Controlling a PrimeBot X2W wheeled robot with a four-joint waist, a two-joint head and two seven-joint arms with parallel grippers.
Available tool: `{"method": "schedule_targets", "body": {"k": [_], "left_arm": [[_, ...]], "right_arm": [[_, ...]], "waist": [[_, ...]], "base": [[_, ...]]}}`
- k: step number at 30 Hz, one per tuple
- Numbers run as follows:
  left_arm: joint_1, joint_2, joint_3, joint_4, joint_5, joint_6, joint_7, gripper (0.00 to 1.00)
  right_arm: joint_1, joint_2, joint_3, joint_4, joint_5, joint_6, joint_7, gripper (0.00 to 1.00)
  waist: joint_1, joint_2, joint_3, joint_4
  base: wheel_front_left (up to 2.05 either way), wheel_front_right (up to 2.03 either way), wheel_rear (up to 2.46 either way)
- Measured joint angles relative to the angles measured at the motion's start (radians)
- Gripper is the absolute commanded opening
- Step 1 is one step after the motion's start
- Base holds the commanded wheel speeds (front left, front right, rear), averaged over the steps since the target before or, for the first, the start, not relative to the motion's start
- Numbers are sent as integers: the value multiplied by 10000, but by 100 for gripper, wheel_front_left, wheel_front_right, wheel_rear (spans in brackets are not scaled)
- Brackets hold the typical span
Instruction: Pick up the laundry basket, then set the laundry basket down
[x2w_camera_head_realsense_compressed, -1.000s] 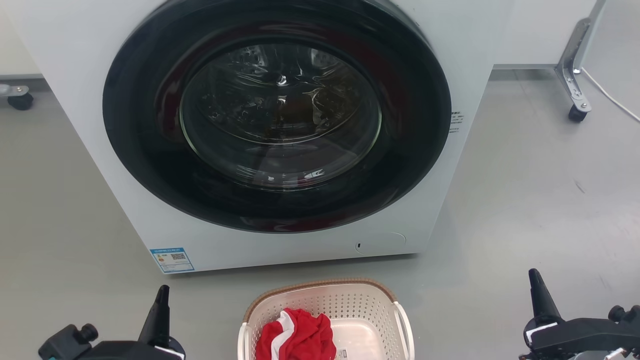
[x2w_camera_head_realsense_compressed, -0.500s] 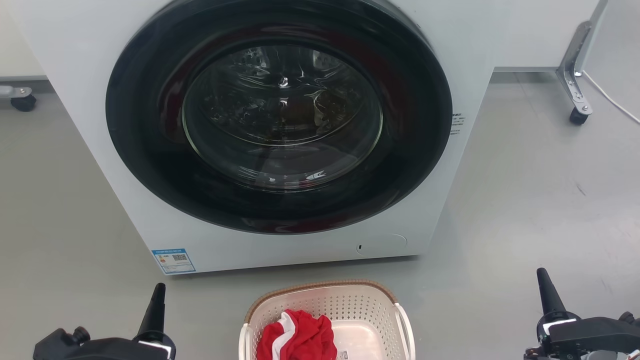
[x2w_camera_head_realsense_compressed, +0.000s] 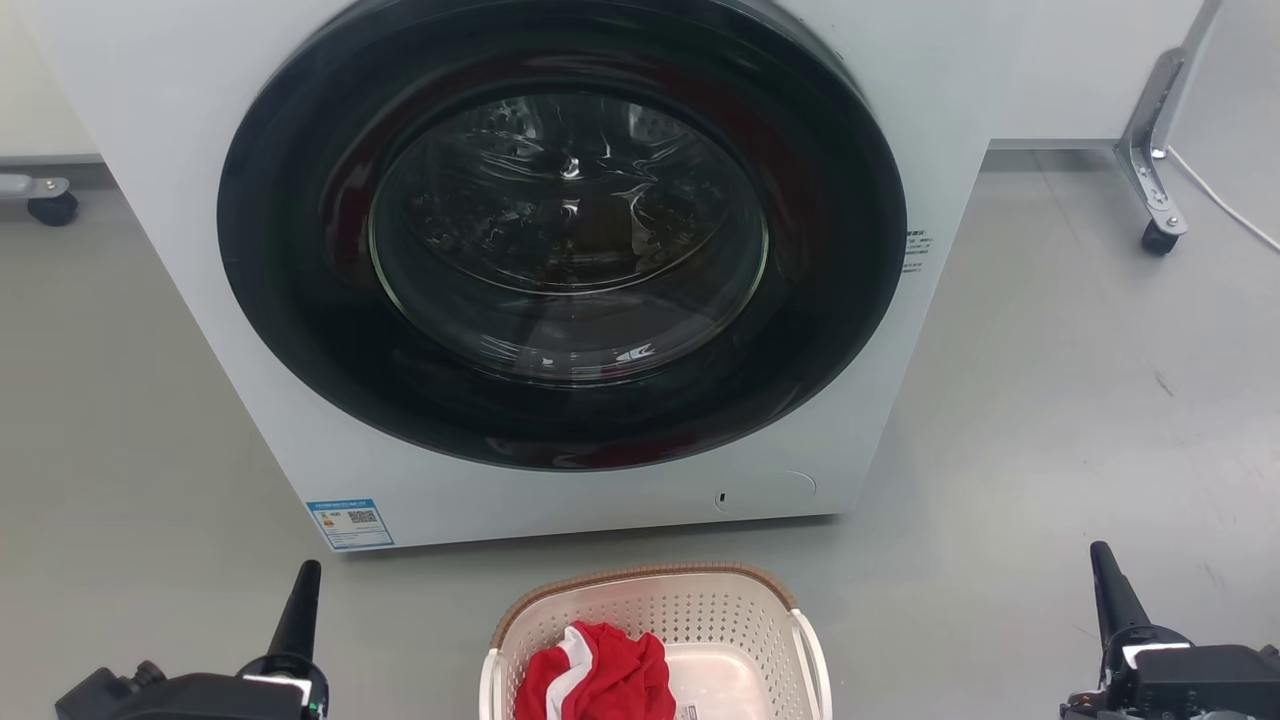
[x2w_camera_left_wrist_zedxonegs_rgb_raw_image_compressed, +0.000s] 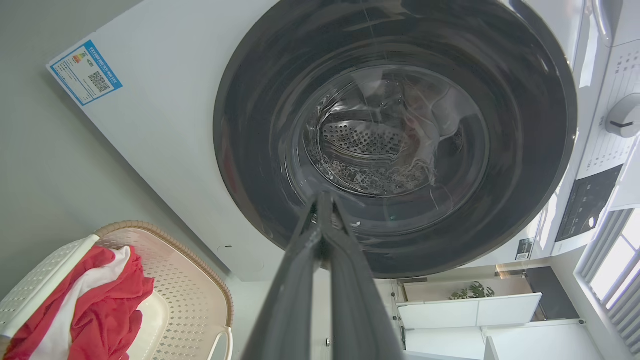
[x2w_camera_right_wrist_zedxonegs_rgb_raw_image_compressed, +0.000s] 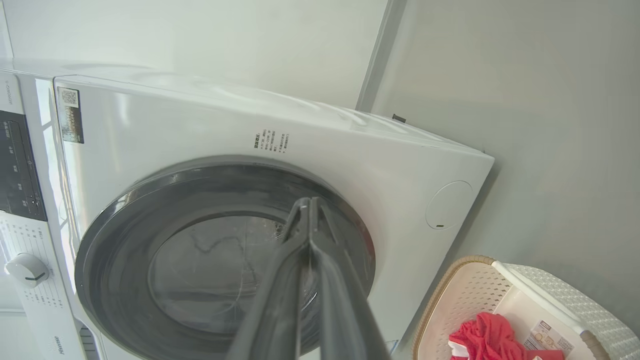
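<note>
Spreading apart over the last second, the left gripper (x2w_camera_head_realsense_compressed: 306, 572) slides toward 9 o'clock and the right gripper (x2w_camera_head_realsense_compressed: 1102, 555) toward 3 o'clock in the head view, more than the slight camera drift explains; both wrist views show each pair of fingers (x2w_camera_left_wrist_zedxonegs_rgb_raw_image_compressed: 295, 300) pressed together at the tips, pinching nothing; the laundry basket (x2w_camera_head_realsense_compressed: 700, 612) keeps its place on the grey floor (x2w_camera_head_realsense_compressed: 1050, 400), at 6 o'clock of the washing machine (x2w_camera_head_realsense_compressed: 170, 200), upright, well apart from either gripper, a red-and-white garment (x2w_camera_head_realsense_compressed: 600, 680) heaped in its 9 o'clock half. My judgement: this widening suits arms opening out to flank the white side handles (x2w_camera_head_realsense_compressed: 812, 655), or arms drawing clear of a basket set down; the pictures do not settle which. Writing: a blue energy sticker (x2w_camera_head_realsense_compressed: 349, 523) with a QR code at the machine's 7 o'clock corner; small print (x2w_camera_head_realsense_compressed: 914, 250) at 3 o'clock of the door (x2w_camera_head_realsense_compressed: 560, 230); a QR-coded label (x2w_camera_right_wrist_zedxonegs_rgb_raw_image_compressed: 547, 340) on the basket's bottom; all too small to read.
</note>
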Motion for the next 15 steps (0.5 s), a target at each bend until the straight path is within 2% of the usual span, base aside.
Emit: {"method": "schedule_targets", "body": {"k": [15], "left_arm": [[-326, -155, 481, 405, -1827, -349, 374, 0]], "right_arm": [[-128, 286, -700, 267, 1695, 360, 485, 0]], "waist": [[0, 0, -58, 37]], "base": [[0, 0, 0]]}}
